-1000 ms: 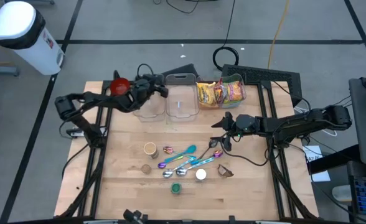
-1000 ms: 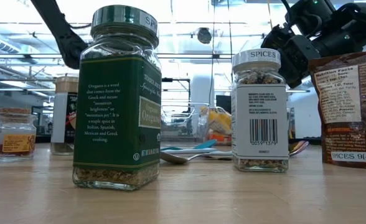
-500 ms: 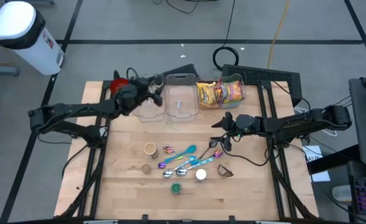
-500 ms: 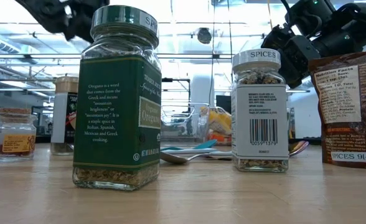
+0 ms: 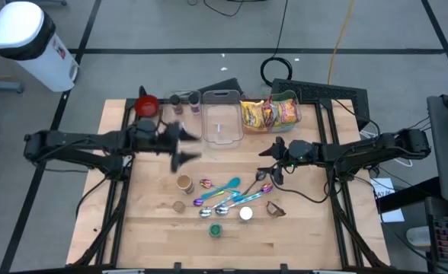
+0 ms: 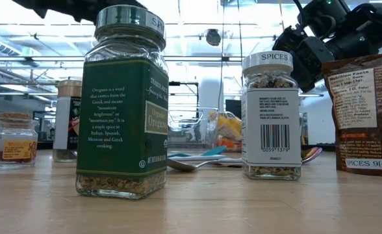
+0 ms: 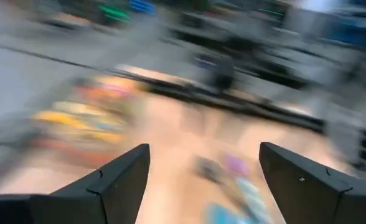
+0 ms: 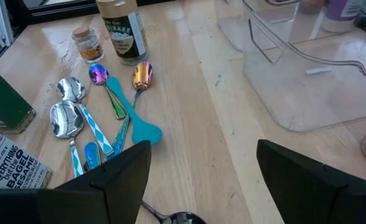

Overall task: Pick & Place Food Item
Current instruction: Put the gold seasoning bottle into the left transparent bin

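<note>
1. High view: the left gripper [image 5: 184, 144] hangs over the desk [image 5: 308, 228] left of centre in the frame, jaws spread apart and holding nothing.
2. The right gripper [image 5: 268, 161] sits right of centre, just above the spoons [image 5: 225, 196]; its jaws stand open and empty.
3. Food packets [image 5: 270, 113] stand in a clear bin at the upper middle of the frame, beside an empty clear bin [image 5: 222, 122].
4. Two small jars [image 5: 184, 100] stand in the leftmost clear bin, at the desk's upper edge, near a red object [image 5: 147, 104].
5. Low view: an oregano jar [image 6: 122, 104] fills the left half, a spice jar [image 6: 271, 117] stands right of centre, and a brown pouch [image 6: 368, 114] is at the right edge.
</note>
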Available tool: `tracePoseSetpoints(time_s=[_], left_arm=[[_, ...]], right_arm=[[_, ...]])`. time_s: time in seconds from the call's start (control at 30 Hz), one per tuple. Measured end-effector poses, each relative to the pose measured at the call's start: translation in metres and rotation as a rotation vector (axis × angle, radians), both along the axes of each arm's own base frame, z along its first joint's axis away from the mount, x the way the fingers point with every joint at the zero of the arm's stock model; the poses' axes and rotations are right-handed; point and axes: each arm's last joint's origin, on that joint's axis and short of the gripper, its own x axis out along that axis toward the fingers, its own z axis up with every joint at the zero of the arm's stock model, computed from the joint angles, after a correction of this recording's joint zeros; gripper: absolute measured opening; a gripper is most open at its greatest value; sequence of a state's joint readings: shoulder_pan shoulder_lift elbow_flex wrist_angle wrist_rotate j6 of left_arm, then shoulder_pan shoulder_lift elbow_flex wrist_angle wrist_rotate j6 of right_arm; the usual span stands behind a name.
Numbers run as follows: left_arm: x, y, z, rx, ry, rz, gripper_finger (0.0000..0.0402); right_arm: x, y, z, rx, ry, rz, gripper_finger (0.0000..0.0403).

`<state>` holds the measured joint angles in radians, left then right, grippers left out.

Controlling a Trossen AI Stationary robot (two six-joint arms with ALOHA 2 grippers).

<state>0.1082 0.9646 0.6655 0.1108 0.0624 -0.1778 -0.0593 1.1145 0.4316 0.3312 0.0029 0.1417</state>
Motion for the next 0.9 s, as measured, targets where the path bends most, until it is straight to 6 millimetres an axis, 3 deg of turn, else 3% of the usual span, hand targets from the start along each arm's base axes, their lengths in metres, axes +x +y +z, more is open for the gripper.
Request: tracePoseSetpoints(time_s=[0.1,0.2,0.37,0.63,0.77,0.9], left_arm=[[0.000,-0.015,-0.003,-0.078,0.024,-0.277,0.0305],[0.004,-0.027,-0.004,-0.146,0.028,-0.363,0.0305],[0.009,-0.036,-0.007,-0.270,0.101,-0.294,0.0306],[0.009,-0.041,-0.009,-0.389,0.555,-0.051,0.0306],[0.013,-0.044,-0.006,-0.414,0.686,0.024,0.0307],[0.013,-0.045,-0.017,-0.484,0.832,0.133,0.0308]], right_arm=[[0.000,0.000,0.000,0.003,0.000,-0.001,0.0283],[0.000,0.000,0.000,0.010,-0.001,-0.004,0.0283],[0.000,0.000,0.000,0.010,-0.001,-0.005,0.0283],[0.001,0.000,0.001,0.010,-0.013,-0.005,0.0283],[0.000,0.000,0.001,0.010,-0.013,-0.005,0.0283],[0.000,0.000,0.001,0.011,-0.009,-0.002,0.0283]])
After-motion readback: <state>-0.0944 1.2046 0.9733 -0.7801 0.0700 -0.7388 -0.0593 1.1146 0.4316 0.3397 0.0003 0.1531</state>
